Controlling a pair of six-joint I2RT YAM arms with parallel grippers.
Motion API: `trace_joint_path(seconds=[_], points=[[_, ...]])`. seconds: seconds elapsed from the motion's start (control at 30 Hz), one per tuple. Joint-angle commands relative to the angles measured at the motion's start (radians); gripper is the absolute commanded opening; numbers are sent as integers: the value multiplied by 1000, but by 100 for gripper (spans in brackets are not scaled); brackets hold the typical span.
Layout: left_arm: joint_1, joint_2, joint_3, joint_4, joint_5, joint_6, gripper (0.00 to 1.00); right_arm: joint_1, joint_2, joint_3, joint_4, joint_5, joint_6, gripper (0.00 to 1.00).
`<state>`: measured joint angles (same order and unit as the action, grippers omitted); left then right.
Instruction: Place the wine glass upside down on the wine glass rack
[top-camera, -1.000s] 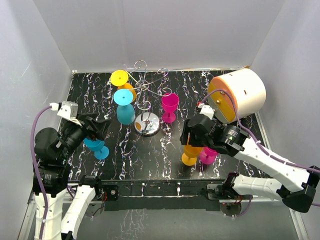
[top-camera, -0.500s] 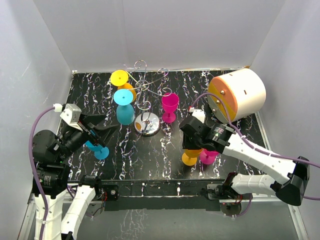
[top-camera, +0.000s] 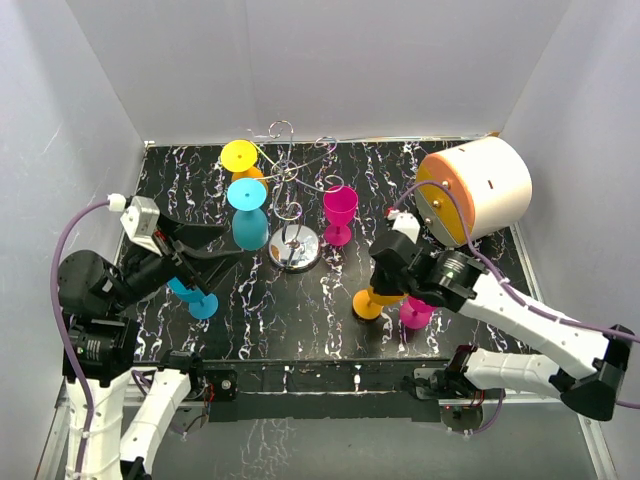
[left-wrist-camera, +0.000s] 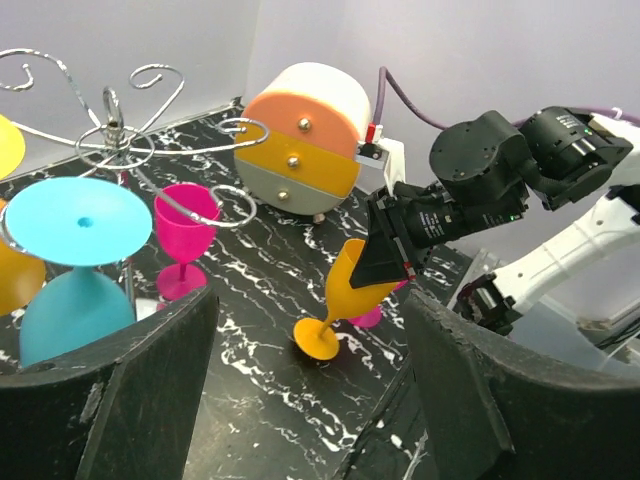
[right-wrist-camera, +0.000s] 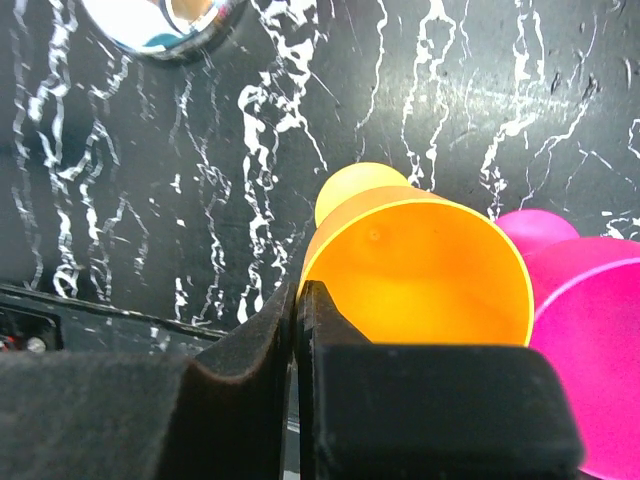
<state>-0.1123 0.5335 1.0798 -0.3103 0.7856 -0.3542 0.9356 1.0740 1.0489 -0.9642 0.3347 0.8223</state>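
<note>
Since half a second ago, the orange wine glass has tipped. Its foot is now sitting farther toward 9 o'clock, and its bowl is leaning toward 3 o'clock. Your right gripper is holding it, with the jaws pinching the rim of the bowl. You cannot tell whether the foot is touching the tabletop.

The glass is tilting at about 4 o'clock from the wine glass rack, well apart from its chrome base. The rack is standing mid-tabletop toward 12 o'clock. It is carrying a cyan glass and a yellow glass upside down on its 9-to-10 o'clock side.

A magenta glass is standing upright just beside the base at 2 o'clock. A second magenta glass is sitting right against the orange one at its 3 o'clock. The white-and-orange cylinder is lying beyond them at 2 o'clock.

Your left gripper has moved up and a little toward 3 o'clock and is hovering at 9 o'clock of the base. Its jaws are standing wide apart and gripping nothing. Another cyan glass is resting on the tabletop beneath that arm.
</note>
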Motion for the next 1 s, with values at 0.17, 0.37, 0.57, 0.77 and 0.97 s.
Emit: trace_joint_path(seconds=[0.17, 0.37, 0.57, 0.77, 0.97], points=[[5, 102, 67, 179, 189, -233, 73, 2, -214, 15, 52, 203, 100, 0], [5, 163, 46, 467, 315, -491, 74, 1, -381, -4, 132, 309, 113, 0], [5, 290, 41, 769, 342, -793, 74, 2, -457, -12, 341, 326, 35, 0], [-4, 366, 53, 898, 262, -915, 74, 1, -498, -21, 464, 316, -37, 0], [-122, 433, 37, 956, 57, -935, 74, 2, -569, -45, 572, 302, -58, 0]])
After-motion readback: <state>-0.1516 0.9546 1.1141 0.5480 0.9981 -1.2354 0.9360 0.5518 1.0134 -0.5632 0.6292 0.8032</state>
